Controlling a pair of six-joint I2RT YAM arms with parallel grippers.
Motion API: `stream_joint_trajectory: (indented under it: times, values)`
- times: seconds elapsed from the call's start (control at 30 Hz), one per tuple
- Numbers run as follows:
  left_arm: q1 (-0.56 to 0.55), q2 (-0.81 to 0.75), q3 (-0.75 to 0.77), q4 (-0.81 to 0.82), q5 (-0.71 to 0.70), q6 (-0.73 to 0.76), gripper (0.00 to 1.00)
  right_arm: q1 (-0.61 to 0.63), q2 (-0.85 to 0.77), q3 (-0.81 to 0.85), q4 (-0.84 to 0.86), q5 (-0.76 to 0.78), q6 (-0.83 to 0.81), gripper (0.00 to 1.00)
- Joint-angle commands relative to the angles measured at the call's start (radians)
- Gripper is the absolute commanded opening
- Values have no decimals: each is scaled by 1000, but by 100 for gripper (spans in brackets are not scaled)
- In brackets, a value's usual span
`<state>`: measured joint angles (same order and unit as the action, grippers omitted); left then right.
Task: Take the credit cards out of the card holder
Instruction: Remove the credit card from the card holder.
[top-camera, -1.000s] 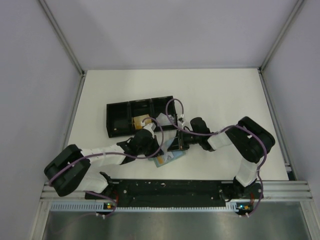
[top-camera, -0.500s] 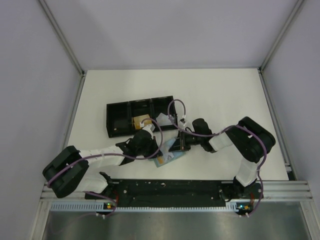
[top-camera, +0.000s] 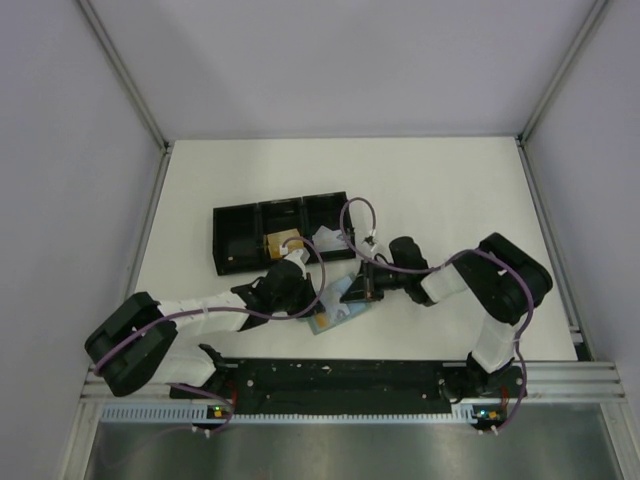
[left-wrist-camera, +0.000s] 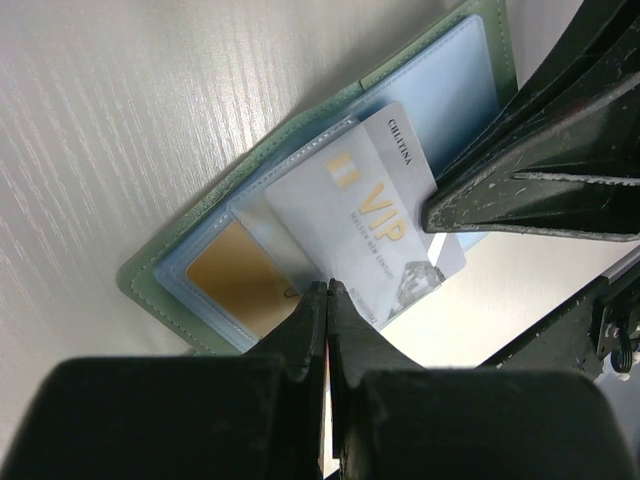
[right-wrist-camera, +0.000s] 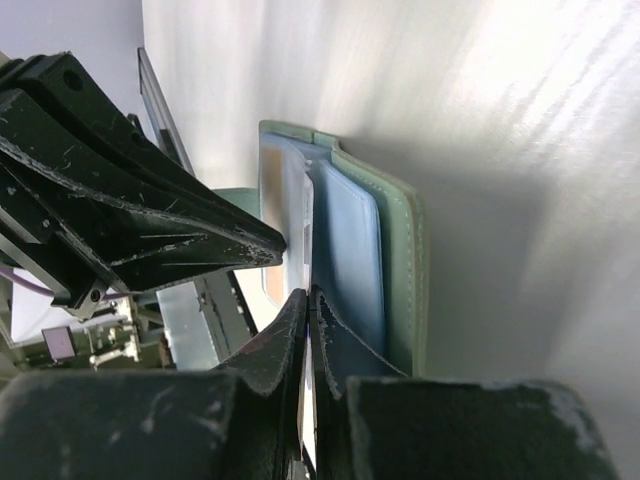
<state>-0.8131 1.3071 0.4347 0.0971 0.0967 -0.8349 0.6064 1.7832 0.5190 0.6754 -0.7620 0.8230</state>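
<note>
My L gripper (left-wrist-camera: 328, 290) is shut on nothing, tips down on the open card holder (left-wrist-camera: 455, 80), prob. to pin it. R gripper (right-wrist-camera: 307, 295), in from 3 o'clock, pinches the silver card (left-wrist-camera: 370, 220) by its edge to slide it out. Holder's at 5 o'clock of the tray (top-camera: 280, 232).

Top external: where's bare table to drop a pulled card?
Free: the strip between the black tray and the back wall; the table right of the tray, to the right rail. Crowded: the near centre, where left gripper and right gripper, pinching a credit card, meet over the card holder, tray behind.
</note>
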Motion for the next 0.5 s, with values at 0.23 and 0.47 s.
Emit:
stream_joint_trajectory:
  times: [0.23,0.47]
  values:
    - [-1,32,-17,-69,-8,36,0,-56,-70,-4,-114,10,-111,0]
    - [-1,-9,-24,-80,-22,39,0,-66,-122,3,-172,30,-147,3]
